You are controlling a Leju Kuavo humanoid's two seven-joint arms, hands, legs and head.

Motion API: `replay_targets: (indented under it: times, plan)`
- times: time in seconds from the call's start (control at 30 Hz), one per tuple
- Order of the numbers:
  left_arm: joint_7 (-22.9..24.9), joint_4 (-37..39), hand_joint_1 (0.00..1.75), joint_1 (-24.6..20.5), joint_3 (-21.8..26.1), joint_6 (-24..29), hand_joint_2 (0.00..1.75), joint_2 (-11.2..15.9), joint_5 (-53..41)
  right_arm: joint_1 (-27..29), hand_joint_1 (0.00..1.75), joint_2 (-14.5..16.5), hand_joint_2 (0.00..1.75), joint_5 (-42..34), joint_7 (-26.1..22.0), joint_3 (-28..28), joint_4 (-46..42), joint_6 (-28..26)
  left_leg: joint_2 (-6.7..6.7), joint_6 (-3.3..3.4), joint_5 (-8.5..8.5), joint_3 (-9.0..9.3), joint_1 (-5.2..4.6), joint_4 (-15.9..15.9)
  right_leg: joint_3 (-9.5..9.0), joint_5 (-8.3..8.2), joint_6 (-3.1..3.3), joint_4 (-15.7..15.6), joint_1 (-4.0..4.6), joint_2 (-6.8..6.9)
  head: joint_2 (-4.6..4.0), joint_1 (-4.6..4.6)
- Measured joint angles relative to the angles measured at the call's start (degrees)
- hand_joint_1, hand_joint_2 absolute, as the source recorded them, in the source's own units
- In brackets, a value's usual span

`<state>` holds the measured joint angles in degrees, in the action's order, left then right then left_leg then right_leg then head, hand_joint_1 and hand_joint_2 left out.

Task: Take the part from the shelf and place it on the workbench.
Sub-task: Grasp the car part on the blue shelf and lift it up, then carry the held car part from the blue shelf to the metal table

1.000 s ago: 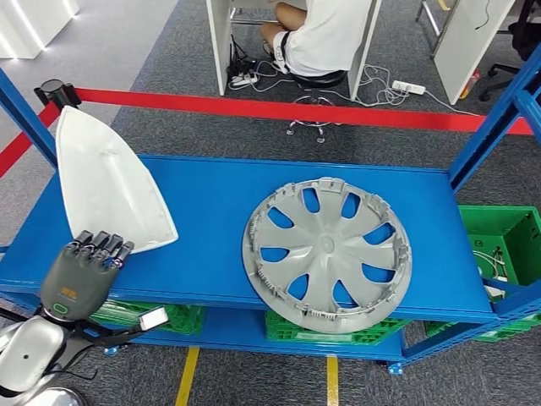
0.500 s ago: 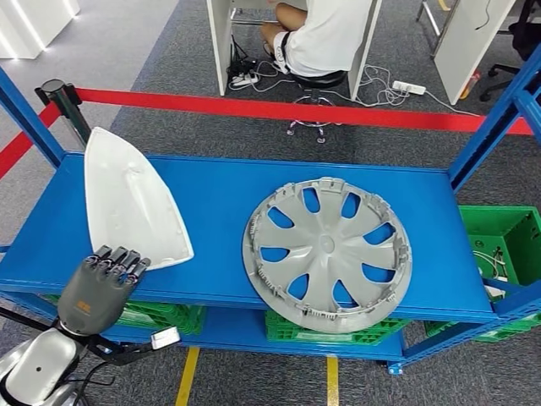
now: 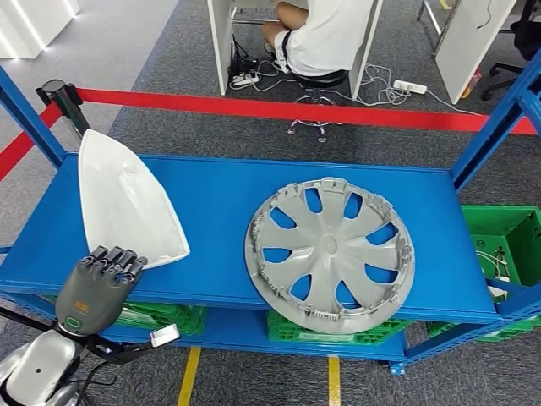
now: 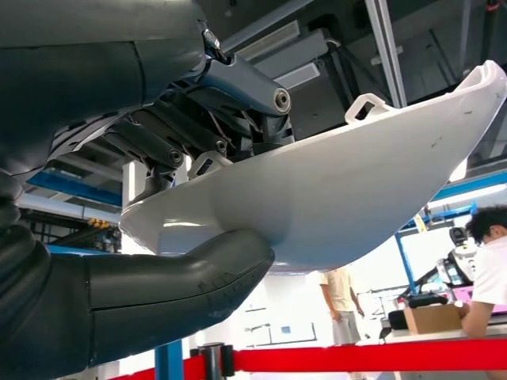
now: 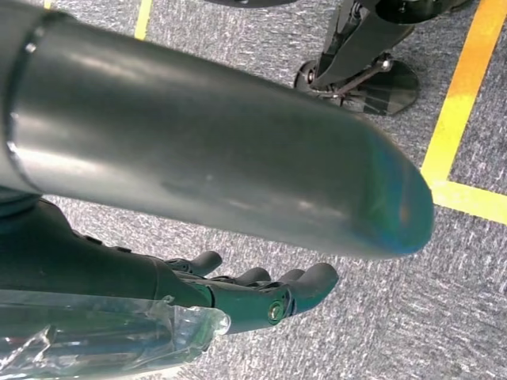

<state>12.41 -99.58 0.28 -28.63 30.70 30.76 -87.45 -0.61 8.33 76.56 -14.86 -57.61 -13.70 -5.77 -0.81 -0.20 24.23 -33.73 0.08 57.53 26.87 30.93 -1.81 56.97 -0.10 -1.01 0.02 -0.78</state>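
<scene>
Grey and ribbed, the left robot hand point(image 3: 95, 286) sits nearest, at the front edge of the blue shelf point(image 3: 216, 211), with its dark fingers point(image 3: 115, 260) laid over the near edge of the white moulded panel point(image 3: 124, 203). In the left wrist view the thick thumb point(image 4: 179, 289) presses under the panel point(image 4: 335, 198) while the fingers bear on its other face, so the part is pinched by one edge and tilted up off the shelf, probably so it clears the shelf lip as it comes away. The right robot hand point(image 5: 263, 297) hangs low over the carpet, fingers loosely apart and holding nothing.

Further right on the shelf lies a silver wheel cover point(image 3: 330, 252), flat and untouched. Green crates point(image 3: 504, 241) sit below and beside the rack. Beyond it runs a red barrier belt point(image 3: 287, 110), and behind that a person point(image 3: 325, 38) sits at a desk.
</scene>
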Motion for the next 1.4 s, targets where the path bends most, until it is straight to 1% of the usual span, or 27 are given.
replay_targets:
  times: [0.1,0.17,0.2,0.27,0.3,0.33,0.37,0.43,0.47,0.53,0.63,0.7,0.77,0.8,0.83,0.87,0.93,1.0,1.07,1.13,1.17,1.2,1.27,1.3,1.33,1.37,1.4]
  plan:
    - [0.0,0.0,1.50,0.4,0.7,-0.1,1.75,-0.3,0.0,0.0,0.00,0.1,0.00,0.1,0.0,-0.1,0.0,0.1,0.05,0.65,0.04,0.16,-0.36,-0.2,-0.12,0.16,-0.58,-0.1,-0.50,-0.03,0.00,-0.03]
    - [0.0,0.0,1.50,0.6,1.1,-0.3,1.75,-0.4,0.0,0.0,0.00,0.2,0.00,0.0,0.2,-0.3,0.0,0.5,0.26,1.44,-0.23,0.50,-0.31,-0.8,0.46,1.56,-1.24,1.5,-0.65,0.15,0.00,0.15]
    - [0.0,0.0,1.50,0.6,1.1,-0.4,1.75,-0.4,0.0,-0.1,0.00,0.2,0.00,0.0,0.3,-0.4,0.0,0.8,0.39,1.69,-0.44,0.64,-0.11,-1.1,1.65,3.13,-1.44,4.1,-0.59,0.27,0.00,0.31]
    - [0.0,0.0,1.50,0.7,1.1,-0.5,1.75,-0.6,0.0,-0.1,0.00,0.2,0.00,-0.1,0.5,-0.6,0.0,1.3,0.58,1.77,-0.49,0.58,-0.07,-1.1,5.64,6.61,-1.60,12.0,-0.57,0.45,0.00,0.56]
    - [0.0,0.0,1.50,0.8,1.1,-0.6,1.75,-0.7,0.0,0.0,0.00,0.2,0.00,-0.2,0.5,-0.7,0.0,1.5,0.64,1.76,-0.50,0.57,-0.06,-1.1,7.44,7.33,-1.68,15.2,-0.62,0.47,0.00,0.57]
    - [0.0,0.1,1.50,0.8,1.1,-0.6,1.75,-0.8,0.0,0.1,0.00,0.2,0.00,-0.2,0.5,-0.8,0.0,1.5,0.67,1.73,-0.51,0.56,-0.03,-1.1,8.42,6.85,-1.74,16.5,-0.64,0.49,0.00,0.57]
    - [0.0,0.1,1.50,0.8,1.1,-0.6,1.75,-0.9,0.0,0.1,0.00,0.2,0.00,-0.2,0.6,-0.8,0.0,1.6,0.68,1.65,-0.54,0.57,0.05,-1.0,8.33,5.14,-1.82,15.5,-0.69,0.52,0.00,0.58]
    - [0.0,0.1,1.50,0.8,1.1,-0.7,1.75,-1.0,0.0,0.1,0.00,0.2,0.00,-0.2,0.6,-1.0,0.0,1.6,0.67,1.18,-0.57,0.53,0.27,-0.8,5.58,0.55,-2.07,8.3,-0.88,0.57,0.00,0.60]
    - [0.0,0.1,1.50,0.8,1.1,-0.7,1.75,-1.0,0.0,0.1,0.00,0.2,0.00,-0.2,0.6,-1.1,0.0,1.6,0.61,0.80,-0.63,0.40,0.30,-0.7,4.04,-1.13,-2.02,5.0,-0.89,0.45,0.00,0.66]
    - [0.0,0.1,1.50,0.8,1.2,-0.8,1.75,-1.1,0.0,-0.1,0.00,0.3,0.00,-0.2,0.7,-1.1,0.1,1.6,0.45,-0.08,-1.05,0.11,0.19,-0.5,2.85,-2.21,-1.54,2.1,-0.82,0.19,0.00,0.70]
    - [0.0,0.1,1.50,0.8,1.2,-0.8,1.75,-1.2,0.0,-0.1,0.00,0.3,0.00,-0.2,0.7,-1.2,0.1,1.7,0.31,-1.18,-1.40,-0.40,0.29,-0.4,3.79,-3.09,-0.08,2.2,-0.76,0.14,0.00,0.66]
    - [0.0,0.1,1.50,0.8,1.2,-0.8,1.75,-1.2,0.0,-0.1,0.00,0.3,0.00,-0.2,0.7,-1.2,0.1,1.9,0.35,-1.73,1.53,-1.76,0.42,2.5,4.73,-3.95,1.07,2.0,-0.87,0.25,0.00,0.47]
    - [-0.2,0.2,1.50,0.8,1.2,-0.8,1.75,-1.3,0.0,-0.2,0.00,0.3,0.00,0.1,0.7,-1.3,0.1,2.2,0.39,-2.10,6.49,-4.19,0.47,9.5,5.93,-4.85,1.65,2.0,-0.78,0.36,0.00,0.28]
    - [-0.4,0.2,1.50,0.8,1.2,-0.9,1.75,-1.4,0.0,-0.2,0.00,0.3,0.00,0.2,0.7,-1.3,0.1,2.3,0.39,-2.21,8.16,-5.14,0.48,12.9,6.59,-5.31,1.71,2.0,-0.72,0.42,0.00,0.25]
    - [-0.5,0.3,1.50,0.8,1.2,-0.9,1.75,-1.5,0.0,-0.1,0.00,0.3,0.00,0.3,0.7,-1.3,0.1,2.4,0.39,-2.24,8.66,-5.39,0.48,14.8,7.25,-5.79,1.69,2.1,-0.67,0.48,0.00,0.27]
    - [-0.5,0.3,1.50,0.9,1.2,-0.9,1.75,-1.6,0.0,-0.1,0.00,0.3,0.00,0.4,0.7,-1.3,0.1,2.6,0.39,-2.20,8.00,-4.70,0.48,14.8,7.87,-6.26,1.61,2.1,-0.65,0.51,0.00,0.26]
    - [-0.6,0.4,1.50,0.9,1.2,-1.0,1.75,-1.7,0.0,-0.1,0.00,0.3,0.00,0.4,0.7,-1.3,0.1,2.8,0.40,-2.03,4.87,-0.54,0.50,9.3,8.94,-7.16,1.26,2.1,-0.68,0.51,0.00,0.26]
    - [-0.7,0.4,1.50,0.8,1.2,-1.0,1.75,-1.8,0.0,-0.1,0.00,0.3,0.00,0.4,0.5,-1.3,0.1,3.1,0.31,-1.79,3.60,4.14,0.41,1.9,9.73,-8.04,0.64,2.1,-0.58,0.46,0.00,0.25]
    - [-0.9,0.4,1.50,0.8,1.2,-1.0,1.75,-1.8,0.0,-0.1,0.00,0.2,0.00,0.4,0.2,-1.3,0.1,3.5,0.18,-1.36,3.96,5.69,0.18,-1.4,10.14,-9.06,-0.04,1.9,-0.45,0.44,0.00,0.26]
    - [-1.0,0.4,1.50,0.8,1.2,-1.0,1.75,-1.9,0.0,0.0,0.00,0.2,0.00,0.4,-0.1,-1.3,0.1,3.9,0.27,-0.56,3.38,5.14,0.14,-1.7,10.43,-9.61,-0.66,1.6,-0.50,0.44,0.00,0.27]
    - [-1.0,0.4,1.50,0.8,1.2,-1.0,1.75,-2.0,0.0,0.1,0.00,0.1,0.00,0.3,-0.3,-1.3,0.1,4.1,0.39,-0.10,2.93,4.80,0.20,-1.8,10.81,-8.76,-0.93,2.2,-0.51,0.48,0.00,0.34]
    - [-1.1,0.4,1.50,0.8,1.2,-1.0,1.75,-2.0,0.0,0.2,0.00,0.1,0.00,0.3,-0.4,-1.3,0.1,4.3,0.53,0.32,2.44,4.39,0.29,-1.9,11.48,-6.95,-1.18,4.0,-0.51,0.52,0.00,0.44]
    - [-1.1,0.5,1.50,0.8,1.2,-1.0,1.75,-2.1,0.0,0.2,0.00,0.0,0.00,0.4,-0.7,-1.3,0.1,4.5,0.71,0.84,1.53,3.36,0.23,-1.9,13.52,-1.63,-1.45,10.9,-0.46,0.60,0.00,0.63]
    - [-1.1,0.6,1.50,0.8,1.2,-1.0,1.75,-2.2,0.0,0.2,0.00,0.0,0.00,0.4,-0.7,-1.3,0.1,4.6,0.77,0.96,1.07,2.78,0.10,-1.9,14.38,0.38,-1.47,14.7,-0.43,0.61,0.00,0.66]
    - [-1.1,0.6,1.50,0.8,1.2,-1.0,1.75,-2.3,0.0,0.1,0.00,0.0,0.00,0.4,-0.8,-1.3,0.1,4.6,0.81,1.03,0.62,2.20,-0.06,-1.9,14.59,1.28,-1.38,17.2,-0.35,0.60,0.00,0.65]
    - [-1.1,0.7,1.50,0.8,1.2,-1.0,1.75,-2.3,0.0,0.2,0.00,0.0,0.00,0.4,-0.8,-1.3,0.1,4.6,0.83,1.09,0.19,1.66,-0.22,-1.8,13.78,0.95,-1.15,17.6,-0.21,0.60,0.00,0.64]
    - [-1.1,0.7,1.50,0.8,1.2,-1.0,1.75,-2.4,0.0,0.2,0.00,0.0,0.00,0.4,-0.8,-1.3,0.1,4.6,0.83,1.11,-0.21,1.19,-0.39,-1.8,11.87,-0.26,-0.79,15.8,-0.03,0.59,0.00,0.65]
